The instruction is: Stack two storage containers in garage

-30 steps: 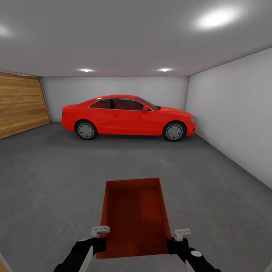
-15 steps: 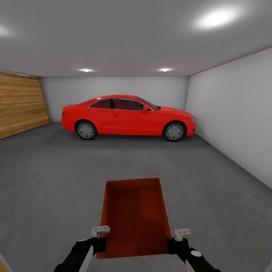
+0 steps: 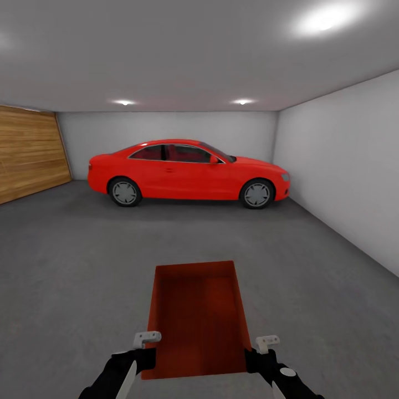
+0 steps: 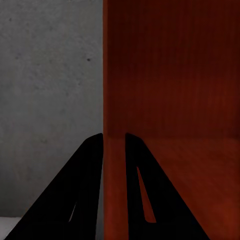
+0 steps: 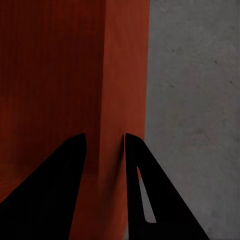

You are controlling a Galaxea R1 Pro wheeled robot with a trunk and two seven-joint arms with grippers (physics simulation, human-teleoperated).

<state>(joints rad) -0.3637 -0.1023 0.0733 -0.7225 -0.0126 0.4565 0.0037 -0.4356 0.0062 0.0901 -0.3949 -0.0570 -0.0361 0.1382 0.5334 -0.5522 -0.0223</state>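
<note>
One rust-red open-top storage container (image 3: pixel 197 318) is carried low in front of me, above the garage's dark grey concrete floor (image 3: pixel 83 266). My left gripper (image 3: pixel 147 354) is shut on the container's left wall (image 4: pixel 114 100), one black finger on each side of it. On the opposite side, my right gripper (image 3: pixel 256 357) is shut on the right wall (image 5: pixel 125 90) in the same way. The container's inside is empty.
A red car (image 3: pixel 188 172) is parked side-on across the far end of the garage. Honey-coloured wooden panel doors (image 3: pixel 30 152) line the left side. A plain white wall (image 3: pixel 343 166) runs along the right.
The view has shifted slightly, so the camera moved a little into the garage. The container and both grippers keep the same hold.
</note>
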